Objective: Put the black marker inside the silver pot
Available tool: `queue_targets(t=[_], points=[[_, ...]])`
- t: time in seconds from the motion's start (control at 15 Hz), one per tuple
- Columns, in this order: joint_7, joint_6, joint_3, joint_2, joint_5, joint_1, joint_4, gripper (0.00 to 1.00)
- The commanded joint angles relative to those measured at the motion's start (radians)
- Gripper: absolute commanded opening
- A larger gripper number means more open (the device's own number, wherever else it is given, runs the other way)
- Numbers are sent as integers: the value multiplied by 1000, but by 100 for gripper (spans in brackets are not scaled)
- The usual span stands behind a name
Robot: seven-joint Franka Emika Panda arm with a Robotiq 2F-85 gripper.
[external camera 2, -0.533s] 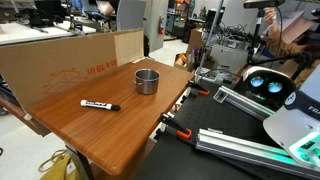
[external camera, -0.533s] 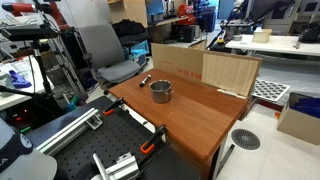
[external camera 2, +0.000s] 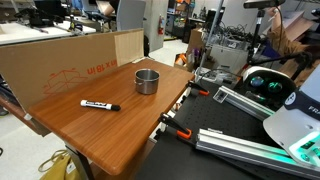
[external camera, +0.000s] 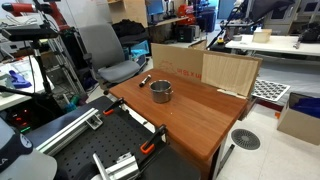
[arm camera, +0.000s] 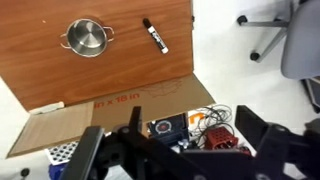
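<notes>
The black marker (arm camera: 155, 35) lies flat on the wooden table (arm camera: 60, 80), apart from the silver pot (arm camera: 87, 38), which stands upright and empty. Both exterior views show them too: the marker (external camera: 145, 80) (external camera 2: 99, 105) and the pot (external camera: 161, 92) (external camera 2: 147, 81). My gripper (arm camera: 180, 150) shows only in the wrist view, at the bottom edge. It is high above and off the table's cardboard side, far from both things. Its two dark fingers are wide apart with nothing between them.
Cardboard panels (external camera: 200, 68) (external camera 2: 60, 55) stand along one table edge. An office chair (external camera: 110, 50) is beside the table. Cables and a red part (arm camera: 205, 130) lie on the floor below my gripper. Orange clamps (external camera 2: 175, 128) sit beside the table's near edge.
</notes>
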Motion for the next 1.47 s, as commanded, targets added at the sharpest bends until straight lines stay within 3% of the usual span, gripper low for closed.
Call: queue_targets(t=[0.0, 0.67, 1.07, 1.4], points=[[2, -2, -4, 1, -2, 5, 2, 100], [8, 15, 2, 6, -20, 1, -6, 100], [-97, 24, -6, 10, -2, 33, -49, 100], [-58, 11, -3, 76, 5, 32, -45, 100]])
